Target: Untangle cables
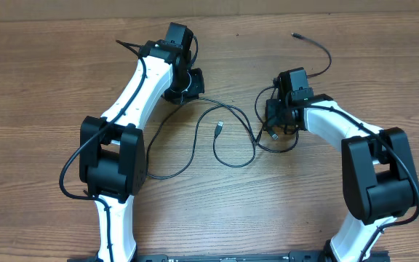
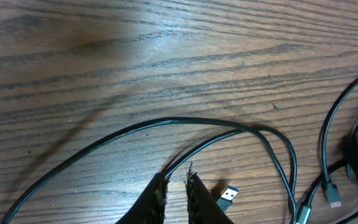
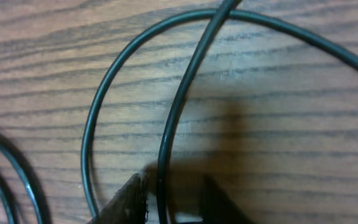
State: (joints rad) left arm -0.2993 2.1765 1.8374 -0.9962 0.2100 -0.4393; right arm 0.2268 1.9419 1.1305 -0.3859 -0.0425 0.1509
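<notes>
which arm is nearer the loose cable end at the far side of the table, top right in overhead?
Right. The cable end lies just beyond the right arm, past its wrist, apart from it. The left arm is well off to its left.

A robot lab bench, to my eye: my left arm [image 1: 133,94] and right arm [image 1: 333,129] on a wood-grain table [image 1: 42,80].

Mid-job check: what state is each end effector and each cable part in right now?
Left end effector: nearly shut, holding nothing.
Right end effector: closing, a cable run passing between its fingers.
Silver-tipped USB plug: loose, lying on the table.
Cables: crossing each other, not untangled.
</notes>
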